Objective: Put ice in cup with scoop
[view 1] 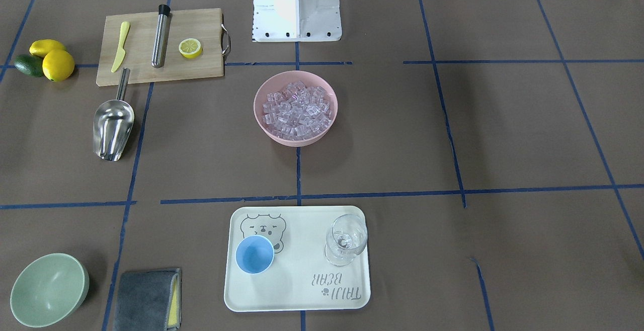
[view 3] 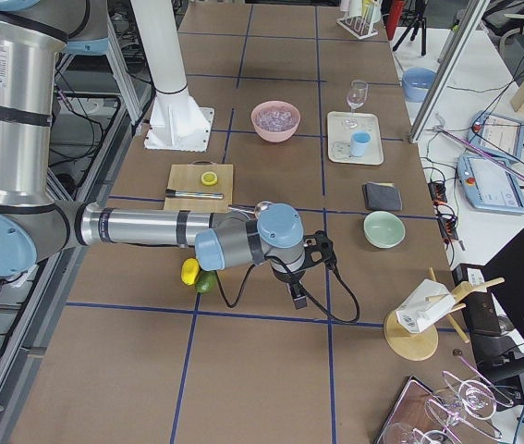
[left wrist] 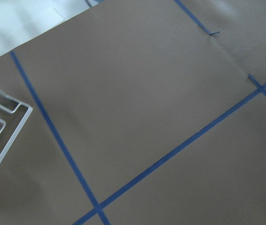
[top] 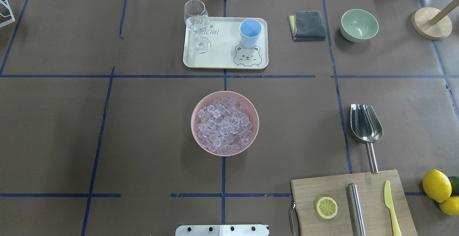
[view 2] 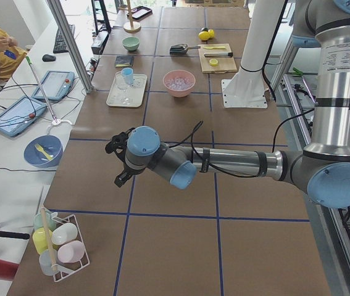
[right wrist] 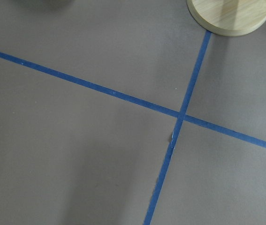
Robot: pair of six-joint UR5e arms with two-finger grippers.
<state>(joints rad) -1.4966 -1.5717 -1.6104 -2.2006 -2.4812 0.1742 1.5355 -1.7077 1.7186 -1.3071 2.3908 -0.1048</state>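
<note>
Shiny stainless-steel scoop (top: 365,123): lay ungrasped, well right of the round pink plastic bowl (top: 193,123).
Clear glassy ice cubes (top: 224,123): all sat in that bowl.
Small light-blue plastic cup (top: 250,32): stood empty beyond the bowl.
Left gripper (view 2: 118,163), right gripper (view 3: 310,268): far from the bowl; both wide open.
Progress: nothing begun.

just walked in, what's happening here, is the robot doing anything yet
Nothing is being handled. The scoop lies on the table by the cutting board, the ice fills the pink bowl, and the cup stands empty on the tray beside a glass. The left gripper and right gripper hang over the table's opposite ends, far from these.
</note>
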